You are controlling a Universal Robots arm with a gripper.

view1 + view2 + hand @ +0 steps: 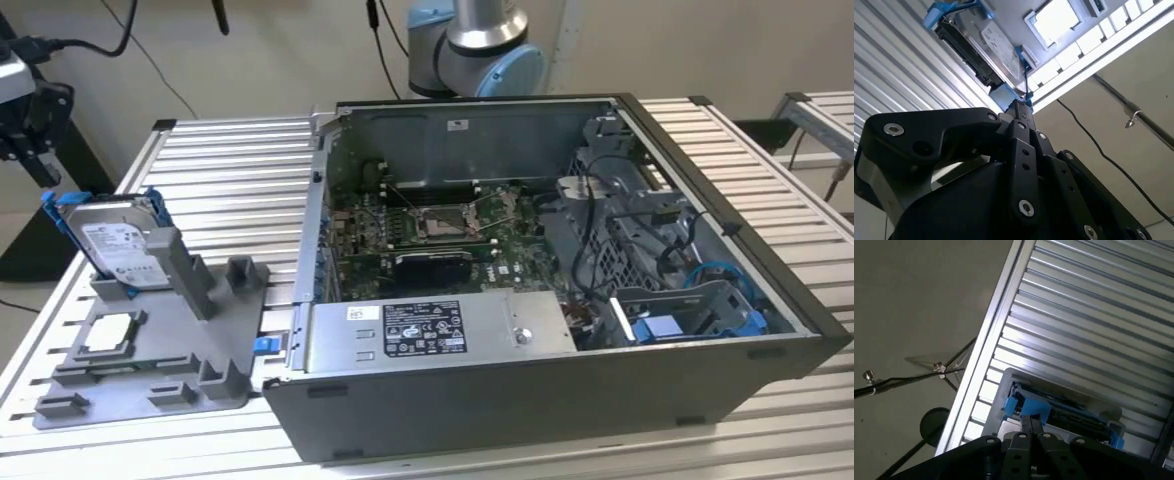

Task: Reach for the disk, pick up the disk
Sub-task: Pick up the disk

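Closed, empty gripper (1031, 419) sits near the disk (118, 243) (upright in its stand (200, 300)); best open wide, then straddle squarely.

A ribbed metal surface (227, 160) of pale slotted profiles spans the exterior view, its ridges catching bright glare. Behind it stands a plain, pale wall (267, 50) with black cables (130, 25) hanging in front. A second ribbed bench (817, 108) stands apart at the exterior view's right edge. In the first wrist view a smooth grey floor (919, 300) lies beside the surface, with thin cables (904, 378) and a round black stand foot (934, 425) on it.
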